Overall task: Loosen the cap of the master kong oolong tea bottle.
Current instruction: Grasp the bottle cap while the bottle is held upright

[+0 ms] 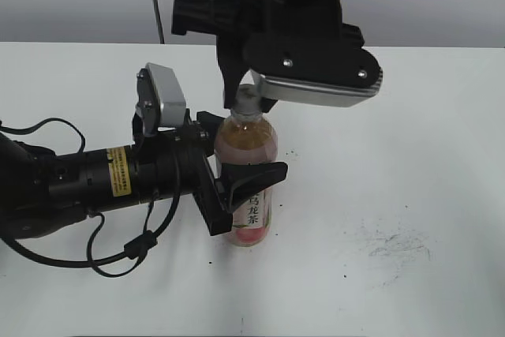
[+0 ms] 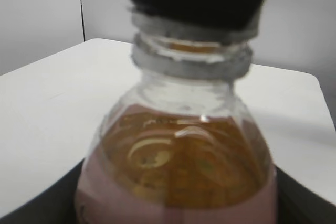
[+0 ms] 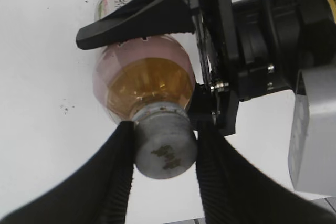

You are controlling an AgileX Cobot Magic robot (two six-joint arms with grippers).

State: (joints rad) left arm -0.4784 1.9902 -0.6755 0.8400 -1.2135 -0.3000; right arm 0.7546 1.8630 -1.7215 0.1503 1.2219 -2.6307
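Now, nearest to the exterior camera, the left gripper lies sideways and clamps the master kong oolong tea bottle around its pink label, one finger in front and one behind; the bottle stands upright on the white table, near its middle; this hold must be firm, because, I think, the body will turn together with the cap if it slips. Above it, the right gripper comes down from the top and its two black fingers press on both sides of the cap, touching the ribbed wall; the dark mark on top is visible between them. For a good loosening, I judge the wrist should rotate around the bottle's own axis, with no side push; otherwise the bottle may tilt in the lower clamp.
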